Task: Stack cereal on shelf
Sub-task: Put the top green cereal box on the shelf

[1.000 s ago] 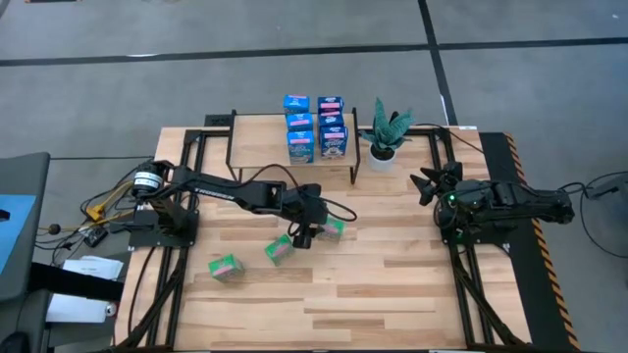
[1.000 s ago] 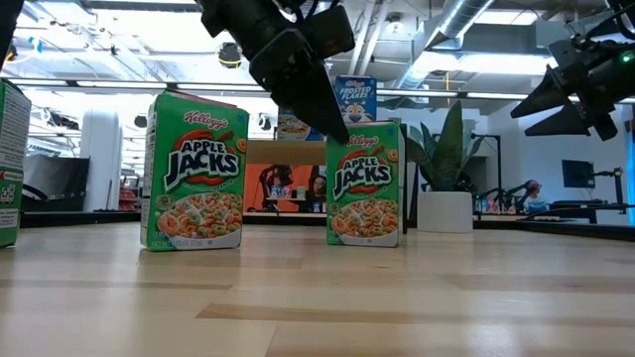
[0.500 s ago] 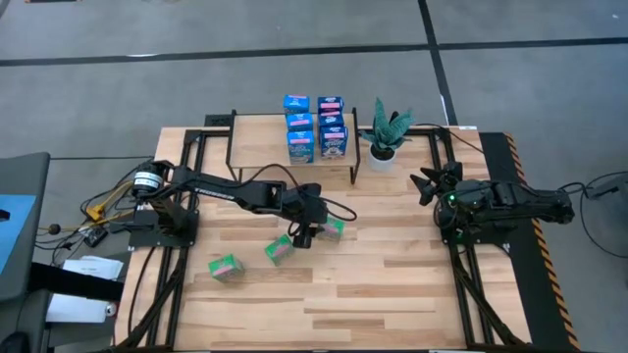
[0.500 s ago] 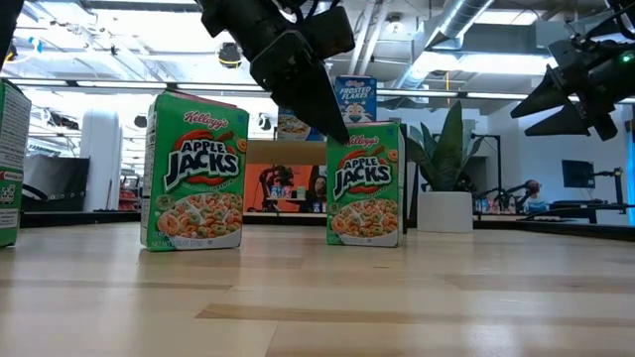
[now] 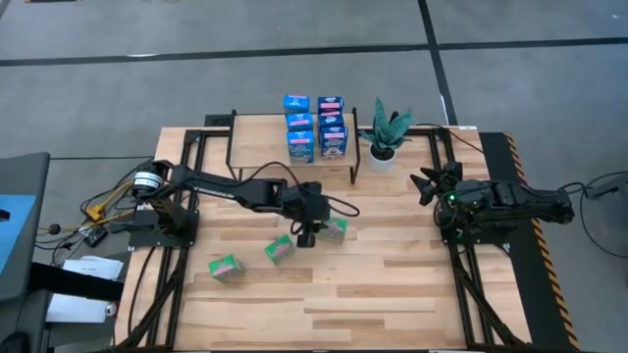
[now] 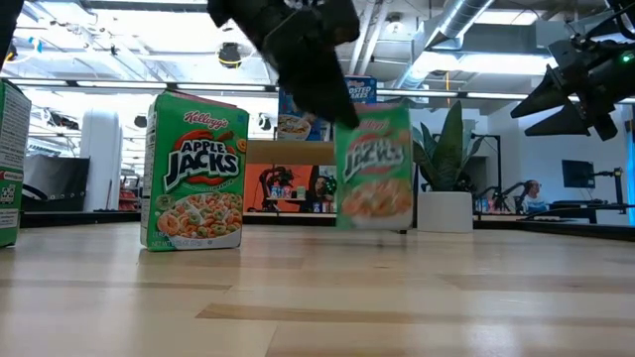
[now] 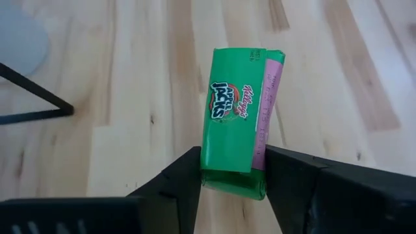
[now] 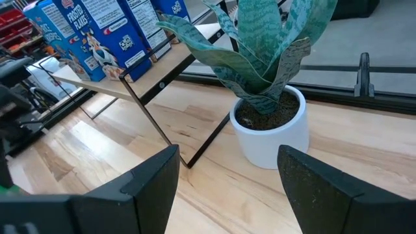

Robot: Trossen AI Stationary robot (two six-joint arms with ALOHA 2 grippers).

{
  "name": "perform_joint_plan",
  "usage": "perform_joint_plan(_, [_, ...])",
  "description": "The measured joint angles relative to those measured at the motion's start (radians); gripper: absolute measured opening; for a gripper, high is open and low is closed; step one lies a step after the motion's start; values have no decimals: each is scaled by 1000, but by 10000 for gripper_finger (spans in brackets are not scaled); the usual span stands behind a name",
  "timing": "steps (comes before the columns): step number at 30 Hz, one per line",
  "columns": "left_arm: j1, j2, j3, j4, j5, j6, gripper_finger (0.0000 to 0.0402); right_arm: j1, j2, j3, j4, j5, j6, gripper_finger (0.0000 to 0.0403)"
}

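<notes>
The left gripper (image 5: 312,233) clamps a green cardboard cereal box (image 7: 236,119); keep it level while carrying it to the light-wood shelf (image 5: 257,130).

Held green box (image 6: 373,167) motion-blurred in low view, its print still partly readable, another green box (image 6: 10,164) cut off at left edge

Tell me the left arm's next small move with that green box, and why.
Probably lift it higher, then carry it toward the shelf. The left gripper has its fingers clamped on the green box, which sits just off the table; the shelf's left half looks bare.
</notes>
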Motion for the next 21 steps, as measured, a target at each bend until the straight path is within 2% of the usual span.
perform_joint_plan(9, [0,0,318,-384,-53,-89,136,0,0,0,0,0,0,286])
perform_joint_plan(21, [2,-2,766,-934,-271,-156,137,0,0,0,0,0,0,286])
